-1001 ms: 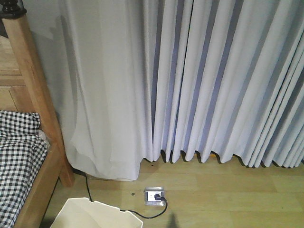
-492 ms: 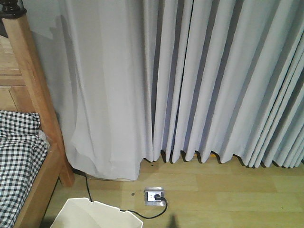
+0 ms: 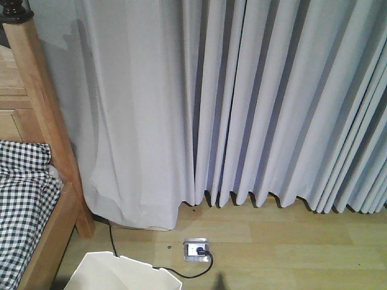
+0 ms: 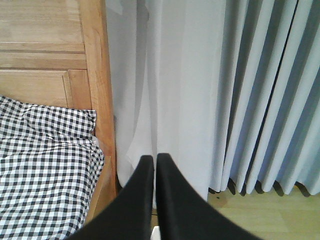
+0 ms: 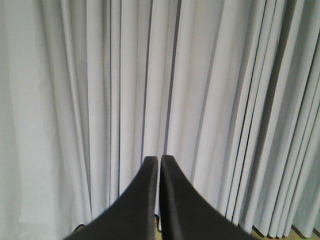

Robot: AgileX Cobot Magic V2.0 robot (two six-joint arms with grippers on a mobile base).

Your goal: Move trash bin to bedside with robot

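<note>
Left tool [image 4: 155,159]: two black fingers [image 4: 142,190] drawn together to a hairline gap, nothing between them, tips aimed at the pale curtain [image 4: 200,90]. Right tool [image 5: 159,160]: likewise narrowed to a thin slit and empty, facing curtain folds across its whole view.

Trash bin [image 3: 121,275]: cream-white, angular rim, seen only in part at 7 o'clock of the front view, standing on the wooden floor [image 3: 290,248]. It lies just beside the bedside [image 3: 45,121], whose light-brown post rises at 9 to 10 o'clock; whether bin and bed rail touch cannot be told. Black-and-white checked bedding [image 3: 21,205] fills the frame at 8 o'clock; in the left wrist view the same bedding and a panelled headboard [image 4: 40,50] sit at 9 o'clock of the tool.

Surroundings: grey-white curtain hanging from 12 o'clock to the floor, its hem bunched beside the foot of the post. A floor socket [image 3: 197,249] lies at 6 o'clock, just to the right of the bin, with a black plug in it; a black cable [image 3: 181,273] loops from it toward the bin's rim, and another dark cable [image 3: 110,232] runs along the floor between the post's foot and the bin.
</note>
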